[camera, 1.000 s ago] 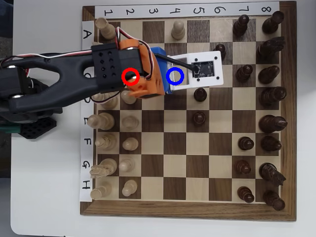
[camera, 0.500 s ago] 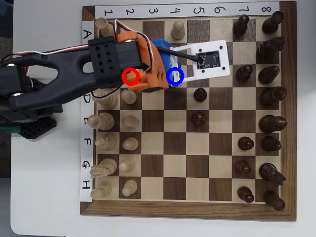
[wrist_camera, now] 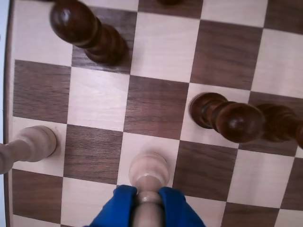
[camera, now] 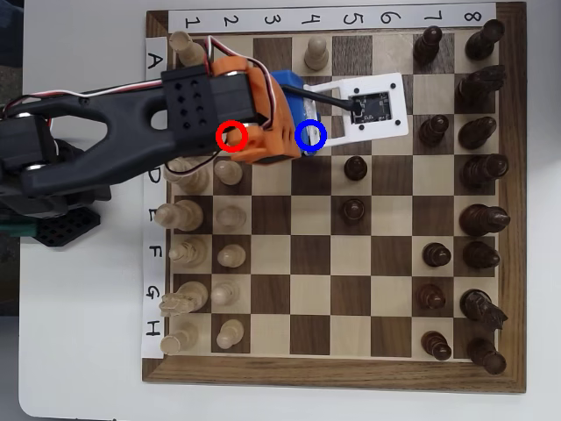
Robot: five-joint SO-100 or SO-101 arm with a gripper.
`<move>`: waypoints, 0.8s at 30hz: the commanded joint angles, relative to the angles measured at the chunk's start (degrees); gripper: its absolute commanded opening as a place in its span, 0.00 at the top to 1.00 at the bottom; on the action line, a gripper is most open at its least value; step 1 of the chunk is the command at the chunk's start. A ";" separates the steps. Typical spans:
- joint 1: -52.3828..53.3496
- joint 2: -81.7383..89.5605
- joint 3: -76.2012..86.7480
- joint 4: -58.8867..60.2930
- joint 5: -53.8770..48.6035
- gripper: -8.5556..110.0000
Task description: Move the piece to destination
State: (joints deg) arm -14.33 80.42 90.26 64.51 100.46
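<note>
One board: you work over a wooden chessboard with numbers along its top edge and letters down its left, on a white table.
Left edge: pale pieces fill the two left columns in the overhead view; the black arm reaches in over them.
Open room: the middle columns lie mostly bare; two dark pawns stand right of centre.
Right edge: dark pieces crowd the last two columns.
Piece: your pawn is pale cream, round-headed, seen in the wrist view over a light square.
Gripper: its blue fingers pinch the pawn.
Destination: blue-ringed, largely hidden under the gripper.
</note>
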 commanded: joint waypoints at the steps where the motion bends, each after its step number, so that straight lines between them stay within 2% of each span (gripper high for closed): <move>1: -1.58 0.35 -7.29 -2.20 6.15 0.93; 11: -1.93 -0.35 -6.24 -3.25 6.33 0.92; 16: -1.93 -0.26 -6.24 -3.52 7.65 0.86; 24: -1.85 0.35 -6.24 -4.04 9.49 0.80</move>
State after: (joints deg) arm -14.33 79.45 90.26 63.46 100.46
